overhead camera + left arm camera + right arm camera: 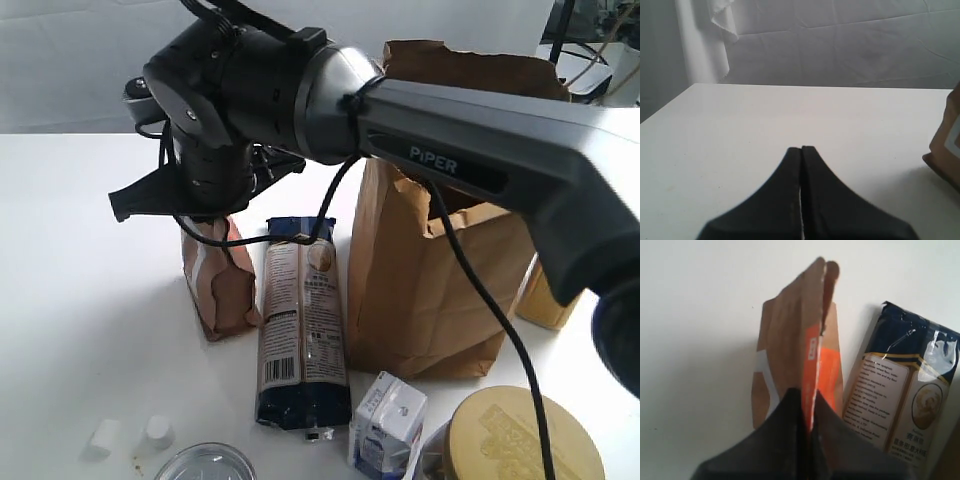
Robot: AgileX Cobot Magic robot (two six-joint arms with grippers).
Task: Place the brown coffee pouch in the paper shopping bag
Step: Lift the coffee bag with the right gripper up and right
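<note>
The brown coffee pouch [222, 282] stands left of the dark-blue noodle packet [302, 330], its base at the table surface. My right arm reaches across the middle, and the right gripper [207, 218] comes down on the pouch's top. In the right wrist view the right gripper [809, 392] is shut on the pinched top of the pouch [792, 335], by the orange label. The tall paper shopping bag [430, 290] stands upright to the right of the packet, mouth open. The left gripper [801, 148] is shut on nothing, well above bare table.
A small white-and-blue carton [388, 420] and a round yellow lid [520, 440] sit in front of the bag. Two small white caps [105, 436] and a glass rim [205, 462] lie at front left. A brown paper corner [946, 142] shows in the left wrist view.
</note>
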